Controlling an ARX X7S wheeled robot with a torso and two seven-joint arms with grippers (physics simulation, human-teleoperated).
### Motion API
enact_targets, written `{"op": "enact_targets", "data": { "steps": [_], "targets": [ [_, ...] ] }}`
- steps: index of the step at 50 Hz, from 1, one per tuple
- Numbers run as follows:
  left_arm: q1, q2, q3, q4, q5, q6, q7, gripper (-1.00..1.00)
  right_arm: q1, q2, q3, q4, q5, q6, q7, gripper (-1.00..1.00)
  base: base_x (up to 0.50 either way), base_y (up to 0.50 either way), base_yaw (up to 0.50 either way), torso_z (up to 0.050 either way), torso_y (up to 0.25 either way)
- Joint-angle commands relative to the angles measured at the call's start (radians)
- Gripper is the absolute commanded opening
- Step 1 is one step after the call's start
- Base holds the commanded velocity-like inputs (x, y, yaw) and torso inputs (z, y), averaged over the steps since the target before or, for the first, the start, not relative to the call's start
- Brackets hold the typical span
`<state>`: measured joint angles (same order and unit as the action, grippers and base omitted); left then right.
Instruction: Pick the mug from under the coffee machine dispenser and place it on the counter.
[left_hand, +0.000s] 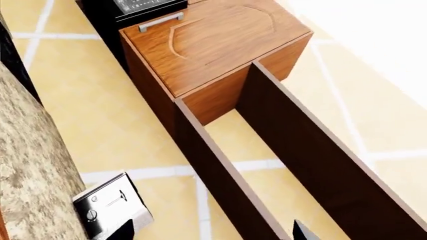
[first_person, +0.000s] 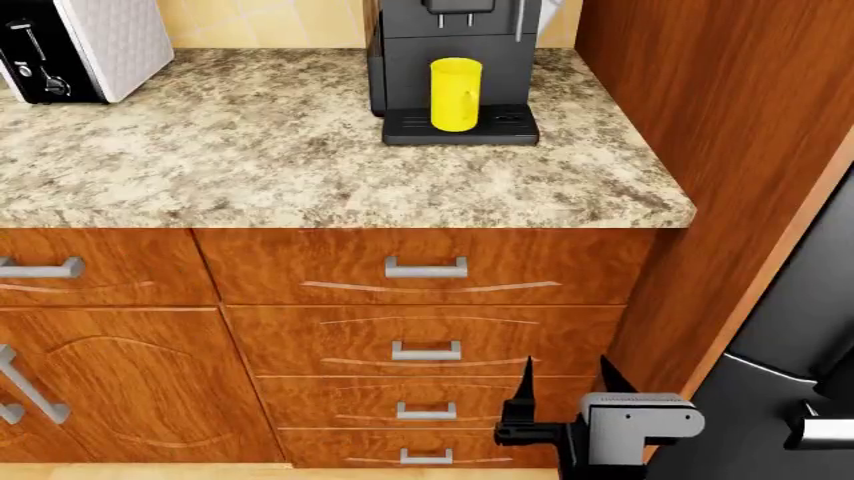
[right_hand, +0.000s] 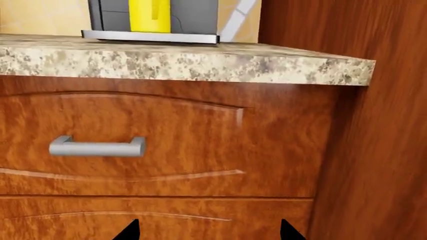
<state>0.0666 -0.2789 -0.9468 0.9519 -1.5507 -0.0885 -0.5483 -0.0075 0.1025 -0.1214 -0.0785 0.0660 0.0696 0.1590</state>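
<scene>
The yellow mug (first_person: 455, 94) stands upright on the slotted drip tray (first_person: 507, 124) of the black coffee machine (first_person: 400, 60), under its dispenser (first_person: 454, 14). This machine sits at the back right of the speckled counter (first_person: 267, 160). My right gripper (first_person: 567, 378) hangs open low in front of the drawers, far below the mug. In the right wrist view the mug (right_hand: 149, 15) shows above the counter edge (right_hand: 187, 62), and the right gripper (right_hand: 208, 233) is open with nothing between its fingers. My left gripper (left_hand: 212, 235) is open over the floor, away from the mug.
A white toaster (first_person: 80, 45) stands at the counter's back left. A tall wooden panel (first_person: 721, 150) walls off the counter's right end, with a black appliance (first_person: 787, 370) below it. Drawers with silver handles (first_person: 426, 267) fill the cabinet front.
</scene>
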Motion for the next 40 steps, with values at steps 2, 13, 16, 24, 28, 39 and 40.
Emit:
{"op": "enact_targets", "data": {
  "steps": [2, 13, 16, 24, 28, 39, 40],
  "targets": [
    [-0.009, -0.013, -0.031, 0.033, -0.062, 0.004, -0.010, 1.00, -0.032, 0.030, -0.037, -0.467, -0.001, 0.409, 0.046, 1.00, 0.00, 0.00, 0.00, 0.000, 0.000],
    [-0.014, -0.017, -0.030, 0.028, -0.067, 0.007, -0.010, 1.00, 0.438, -0.025, -0.064, -0.968, 0.045, 1.362, 0.156, 1.00, 0.00, 0.00, 0.00, 0.000, 0.000],
    [-0.007, -0.018, -0.040, 0.030, -0.078, 0.014, -0.012, 1.00, 0.575, -0.017, -0.040, -0.967, 0.134, 1.500, 0.223, 1.00, 0.00, 0.00, 0.00, 0.000, 0.000],
    [-0.008, -0.021, -0.040, 0.040, -0.082, 0.015, -0.016, 1.00, 0.828, 0.183, -0.003, -0.698, 1.023, 1.499, 0.931, 1.00, 0.00, 0.00, 0.00, 0.000, 0.000],
    [-0.005, -0.023, -0.046, 0.043, -0.088, 0.019, -0.017, 1.00, 0.895, 0.231, -0.066, -0.627, 1.128, 1.487, 1.025, 1.00, 0.00, 0.00, 0.00, 0.000, 0.000],
    [-0.001, -0.023, -0.052, 0.044, -0.100, 0.024, -0.016, 1.00, 0.867, 0.279, -0.090, -0.646, 1.134, 1.386, 0.945, 1.00, 0.22, 0.00, 0.00, 0.000, 0.000],
    [0.000, -0.022, -0.053, 0.044, -0.101, 0.025, -0.016, 1.00, 0.870, 0.278, -0.086, -0.648, 1.141, 1.386, 0.947, 1.00, 0.50, 0.00, 0.00, 0.000, 0.000]
  ]
}}
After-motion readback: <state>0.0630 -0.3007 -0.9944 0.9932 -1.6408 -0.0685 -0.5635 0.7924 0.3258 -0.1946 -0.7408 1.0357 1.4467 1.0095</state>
